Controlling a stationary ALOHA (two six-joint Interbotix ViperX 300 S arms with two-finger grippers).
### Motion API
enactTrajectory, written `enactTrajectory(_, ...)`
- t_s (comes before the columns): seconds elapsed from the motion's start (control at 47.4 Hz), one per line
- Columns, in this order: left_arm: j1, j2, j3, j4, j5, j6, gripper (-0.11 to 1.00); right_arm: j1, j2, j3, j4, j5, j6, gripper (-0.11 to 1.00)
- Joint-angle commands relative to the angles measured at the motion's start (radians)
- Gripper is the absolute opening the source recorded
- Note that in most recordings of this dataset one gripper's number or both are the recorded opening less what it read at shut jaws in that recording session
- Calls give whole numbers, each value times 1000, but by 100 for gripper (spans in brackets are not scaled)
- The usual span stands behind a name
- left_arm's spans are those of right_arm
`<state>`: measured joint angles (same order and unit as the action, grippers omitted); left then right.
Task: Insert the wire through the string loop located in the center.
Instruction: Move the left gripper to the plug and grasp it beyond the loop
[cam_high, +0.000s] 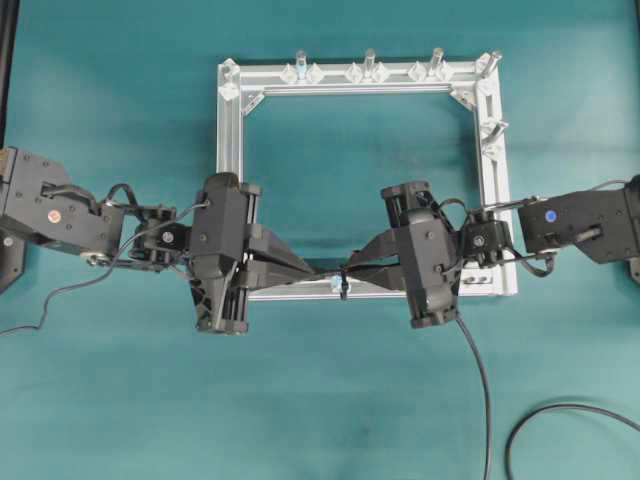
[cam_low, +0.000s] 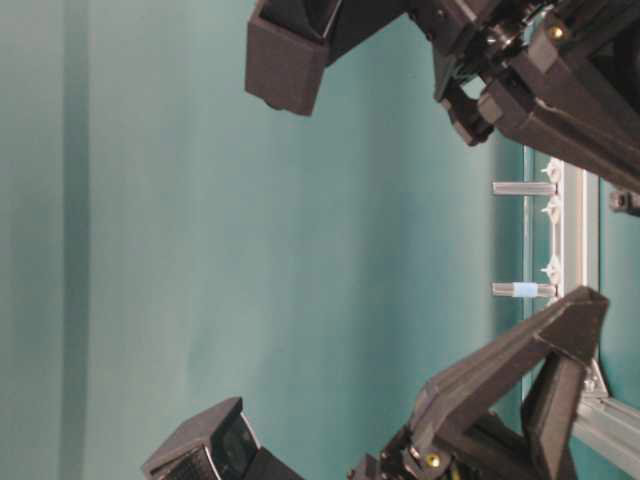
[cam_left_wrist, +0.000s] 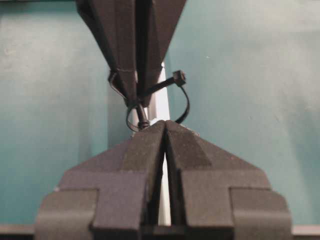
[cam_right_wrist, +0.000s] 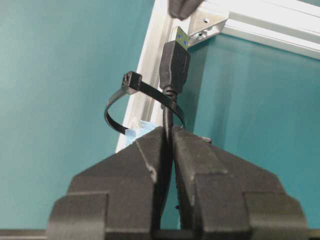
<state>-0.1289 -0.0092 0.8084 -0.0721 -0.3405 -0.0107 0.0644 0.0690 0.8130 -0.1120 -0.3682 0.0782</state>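
The string loop (cam_right_wrist: 114, 118) is a thin black band round the near bar of the silver frame (cam_high: 230, 180), next to a pale blue mark (cam_right_wrist: 140, 129). My right gripper (cam_right_wrist: 168, 129) is shut on the wire (cam_right_wrist: 170, 112) just behind its plug (cam_right_wrist: 174, 62). The plug's metal tip lies beyond the loop's band, which crosses the cable. Seen from overhead, the right gripper (cam_high: 352, 268) and left gripper (cam_high: 322, 270) meet tip to tip above the string loop (cam_high: 344, 284). My left gripper (cam_left_wrist: 164, 123) is shut with nothing between its fingers, just short of the plug's end, and the string loop (cam_left_wrist: 186, 107) curves beside it.
Upright silver posts (cam_high: 369, 62) stand along the frame's far bar and right side. The wire's slack (cam_high: 480, 390) trails from under the right gripper to the table's near edge, and curls at the lower right (cam_high: 560, 408). Teal cloth covers the table.
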Motion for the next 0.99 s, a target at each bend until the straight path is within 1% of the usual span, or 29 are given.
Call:
enactTrajectory(0.0, -5, -23, -21, 3, 2, -8, 0, -3, -12, -15, -3, -11, 0, 7)
enactTrajectory(0.295, -8, -18, -28, 3, 23, -6, 0, -3, -12, -15, -3, -11, 0, 7)
enactTrajectory(0.527, -9, -9, -46, 3, 115, -6, 1, -3, -12, -15, -3, -12, 0, 7)
enactTrajectory(0.569, -9, -8, -54, 3, 138, -5, 7, -3, -12, -15, -3, -14, 0, 7)
enactTrajectory(0.59, -9, -6, -58, 3, 150, -5, 11, -3, -12, -15, -3, -14, 0, 7)
enactTrajectory(0.675, -8, 0, -75, 3, 183, -3, 35, -3, -12, -14, -5, -14, 0, 7)
enactTrajectory(0.843, -9, 28, -104, 3, 193, 0, 74, -3, -12, -14, -5, -14, 0, 7)
enactTrajectory(0.886, -8, 37, -110, 3, 195, 0, 82, -3, -12, -14, -5, -14, 0, 7)
enactTrajectory(0.907, -9, 40, -114, 3, 195, 2, 84, -3, -12, -14, -5, -14, 0, 7)
enactTrajectory(0.97, -8, 52, -124, 3, 196, 3, 84, -3, -12, -14, -5, -14, 0, 7)
